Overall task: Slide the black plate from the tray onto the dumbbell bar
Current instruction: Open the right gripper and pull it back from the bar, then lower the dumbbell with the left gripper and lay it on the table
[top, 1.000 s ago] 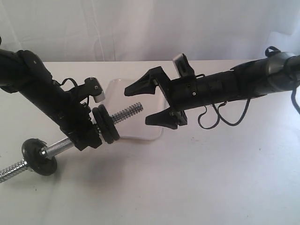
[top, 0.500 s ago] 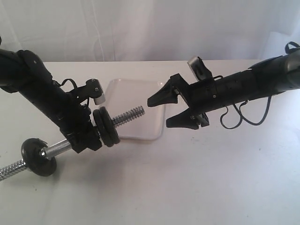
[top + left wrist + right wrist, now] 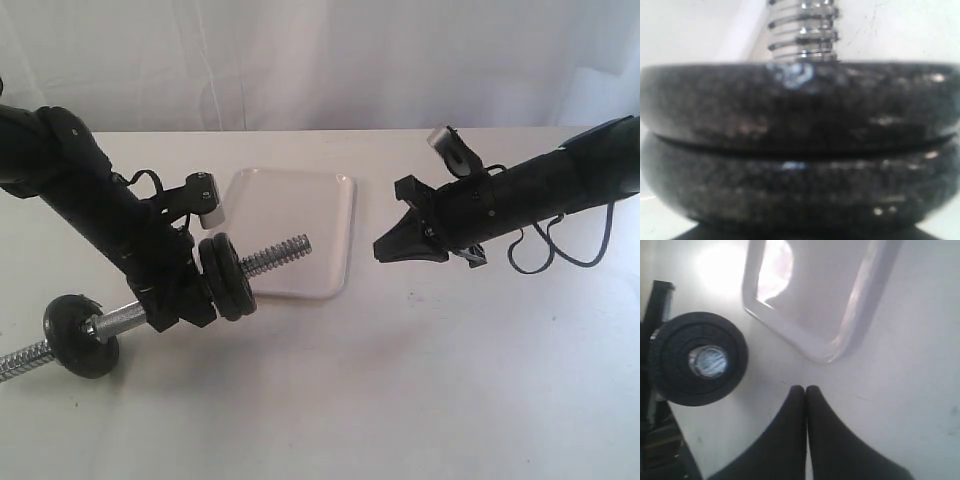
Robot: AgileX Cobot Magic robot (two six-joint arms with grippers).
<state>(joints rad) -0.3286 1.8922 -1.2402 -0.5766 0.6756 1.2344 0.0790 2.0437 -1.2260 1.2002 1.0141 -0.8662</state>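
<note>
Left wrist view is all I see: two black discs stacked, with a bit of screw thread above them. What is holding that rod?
Observer: The left gripper clamps the rod right beside the two discs. The rod slants up toward the tray.
Visitor: Are there other discs?
Observer: A third disc sits on the rod's lower end, past the gripper.
Visitor: And the other arm?
Observer: The right gripper is shut, holds nothing, and is beside the tray without touching it.
</note>
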